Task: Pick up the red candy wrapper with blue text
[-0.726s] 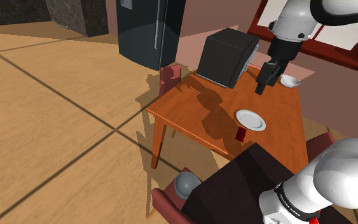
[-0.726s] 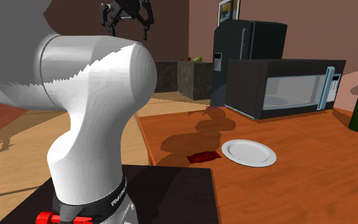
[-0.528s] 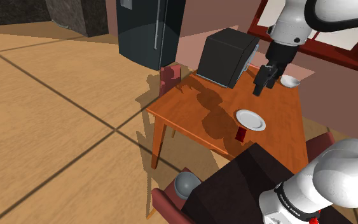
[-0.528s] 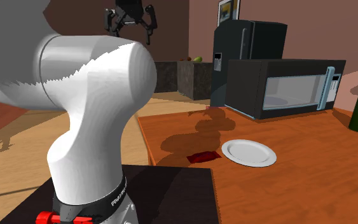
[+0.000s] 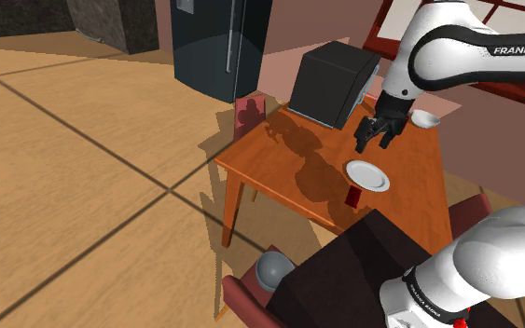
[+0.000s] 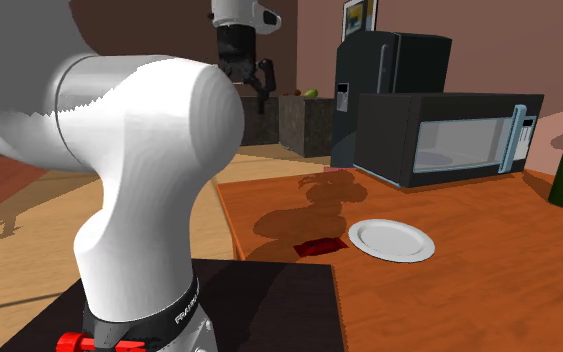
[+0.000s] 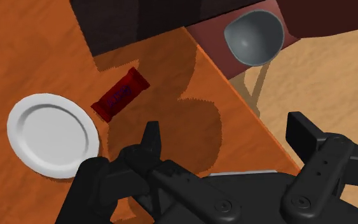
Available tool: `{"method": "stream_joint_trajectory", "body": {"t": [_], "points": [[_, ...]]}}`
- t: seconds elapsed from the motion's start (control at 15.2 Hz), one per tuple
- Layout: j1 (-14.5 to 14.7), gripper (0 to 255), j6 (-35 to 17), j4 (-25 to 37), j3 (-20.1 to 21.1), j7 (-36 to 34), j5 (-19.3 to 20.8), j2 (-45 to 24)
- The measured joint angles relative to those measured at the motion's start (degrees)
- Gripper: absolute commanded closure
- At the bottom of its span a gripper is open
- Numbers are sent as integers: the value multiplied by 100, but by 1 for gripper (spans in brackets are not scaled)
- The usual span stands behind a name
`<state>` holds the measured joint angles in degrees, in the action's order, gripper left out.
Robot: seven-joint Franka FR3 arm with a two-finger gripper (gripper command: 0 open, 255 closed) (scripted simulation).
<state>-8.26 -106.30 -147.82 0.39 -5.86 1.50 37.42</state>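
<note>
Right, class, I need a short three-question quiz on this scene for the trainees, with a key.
1. Fill in: the tool has its fingers ____.
2. The red wrapper lies: A) beside the white plate on the table; B) on the plate; C) in the tool.
3. True or false: the plate holds food.
Key: 1 open; 2 A; 3 false.

Free air over wrapper; plate just beside, stand near other side; microwave well apart.
</note>
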Motion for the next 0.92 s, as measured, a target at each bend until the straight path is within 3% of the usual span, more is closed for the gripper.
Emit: {"method": "stream_joint_trajectory", "body": {"t": [0.4, 0.92], "points": [[-478, 0, -1328, -547, -249, -537, 23, -638], [-1035, 0, -3270, -959, -646, -1122, -74, -1978]]}}
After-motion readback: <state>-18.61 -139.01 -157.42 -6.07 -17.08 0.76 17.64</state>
